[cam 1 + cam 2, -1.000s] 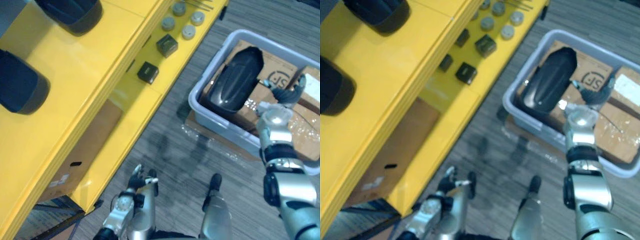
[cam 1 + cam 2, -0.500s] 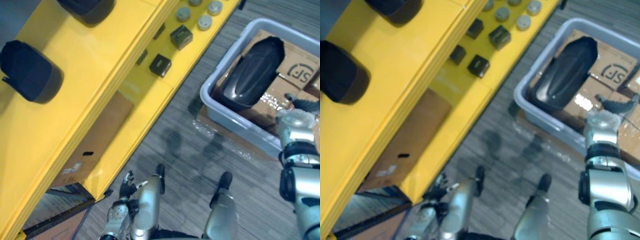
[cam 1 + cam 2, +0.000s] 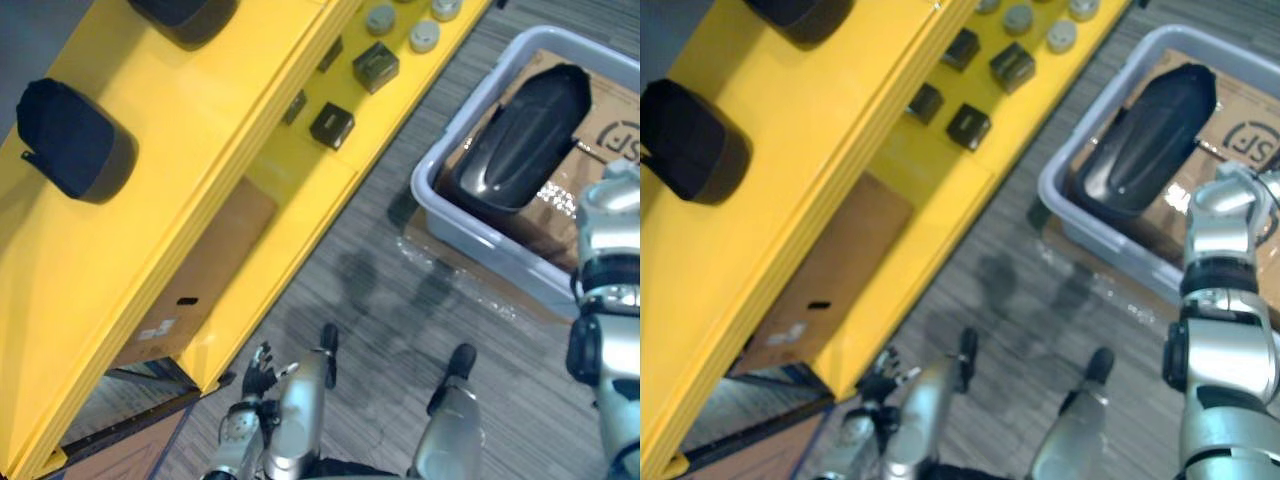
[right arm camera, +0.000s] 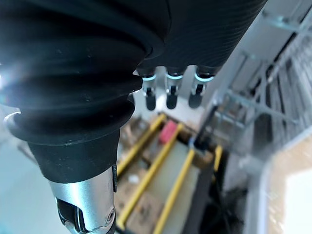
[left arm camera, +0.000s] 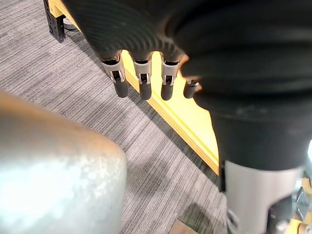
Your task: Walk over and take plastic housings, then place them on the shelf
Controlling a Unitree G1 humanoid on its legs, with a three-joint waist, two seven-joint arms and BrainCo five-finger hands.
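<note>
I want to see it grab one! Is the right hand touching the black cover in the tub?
Apart. The right wrist view shows the right hand with straight fingers, nothing against them; the black cover lies in the tub.

The top board of the yellow metal shelf [image 3: 200, 110] is bare between a dark rounded plastic housing [image 3: 75, 140] and a second dark housing [image 3: 185, 12] at its far end. The lower yellow ledge [image 3: 290, 190] is crowded farther along by small black square blocks [image 3: 332, 125] and grey round discs [image 3: 424, 36]. A strip of grey striped carpet [image 3: 400, 300] lies open between the shelf and the grey plastic tub [image 3: 440, 215], whose walls ring a long glossy black housing [image 3: 525, 140] reachable from above.
</note>
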